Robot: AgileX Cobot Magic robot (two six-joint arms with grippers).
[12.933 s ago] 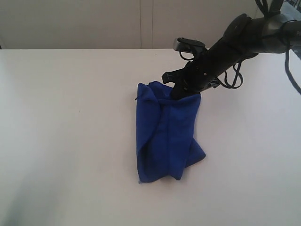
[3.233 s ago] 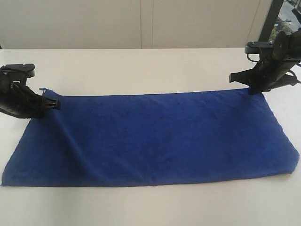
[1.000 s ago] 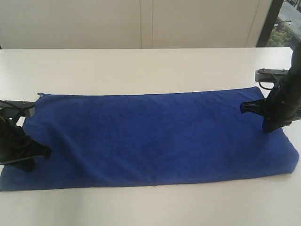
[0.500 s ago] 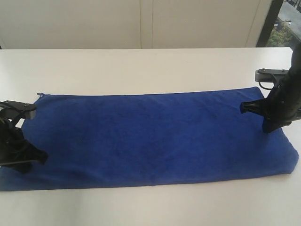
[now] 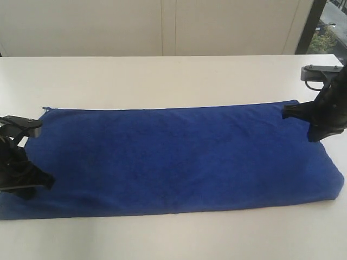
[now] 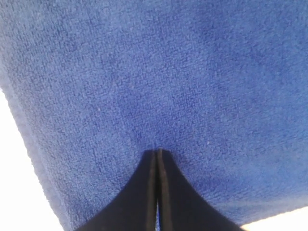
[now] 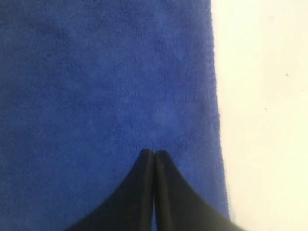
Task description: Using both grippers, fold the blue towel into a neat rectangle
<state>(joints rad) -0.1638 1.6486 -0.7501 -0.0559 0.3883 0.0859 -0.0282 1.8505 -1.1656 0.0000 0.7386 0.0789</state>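
Left gripper (image 5: 26, 190) was closed: in its wrist view the two black fingers (image 6: 139, 197) lay pressed flat together, with only a thin seam between them and no cloth caught in it. It stood at the left short end of the towel (image 5: 173, 157), nearer the front corner than the back one, with its tip pointing down at the cloth. Whether the tip touched the cloth could not be told. The hem ran close beside the fingers there, and bare table (image 6: 14, 183) showed just past it.

Right gripper (image 5: 314, 138) was closed as well, fingers (image 7: 139, 197) shut against each other and gripping nothing. It hung over the towel's right end, near the back corner and just inside the short edge. Its wrist view showed that edge running alongside the fingers, with white table beyond. Contact with the cloth could not be judged here either.

The towel lay spread on the white table (image 5: 162, 76) as a long blue rectangle, its long sides running left to right. It sat flat, with only faint creases. Its front edge lay near the front of the table, and a small thread stuck out at the back left corner. The two grippers stood well apart, one at each end. Pale wall panels (image 5: 162, 27) rose behind the table.
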